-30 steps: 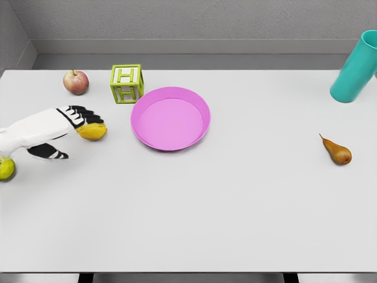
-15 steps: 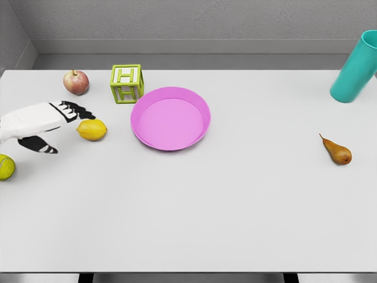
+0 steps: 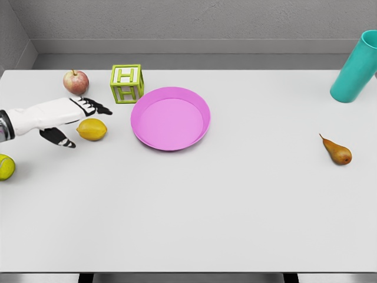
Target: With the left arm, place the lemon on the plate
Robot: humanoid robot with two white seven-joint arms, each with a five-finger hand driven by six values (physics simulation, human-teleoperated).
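Open robot hand [image 3: 70,118] beside the lemon [image 3: 92,129], holding nothing.
Near the surface's [image 3: 235,206] left edge, a nudge could roll the lemon away from the plate [image 3: 171,118].

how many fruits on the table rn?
3. Apple at back left, lemon just left of the plate beside the left hand, pear at right. Nothing seems hidden.
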